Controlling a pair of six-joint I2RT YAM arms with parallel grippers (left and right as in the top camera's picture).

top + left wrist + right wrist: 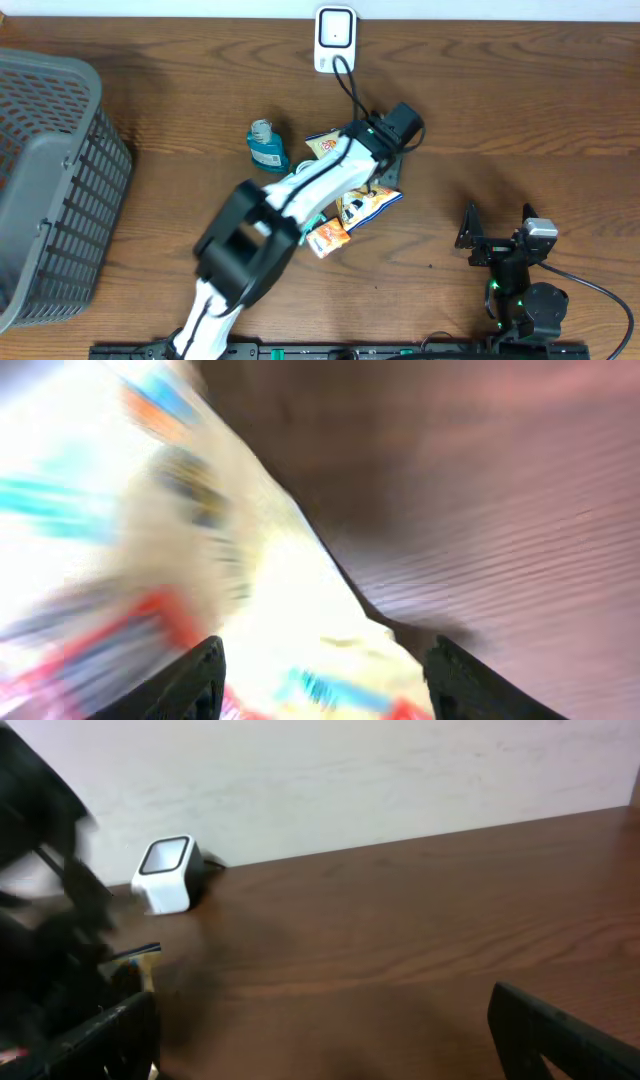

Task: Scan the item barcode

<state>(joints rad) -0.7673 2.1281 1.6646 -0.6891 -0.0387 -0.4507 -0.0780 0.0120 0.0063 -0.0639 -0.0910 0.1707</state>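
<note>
Over the brown wood-grain table (520,110), the right gripper (497,228) gapes wide at 4 o'clock and the left gripper (325,660) hangs with jaws spread above a glossy white snack packet (280,610) printed orange and teal, lying at 6 o'clock from the small white boxy scanner (335,38), well apart.

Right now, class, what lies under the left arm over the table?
Edges of snack packets poke out beneath the left arm; their middles and anything else there are hidden.

White scanner (167,875) stands on the wooden table (400,940) (blurred dark arm (45,930) beside it).
</note>
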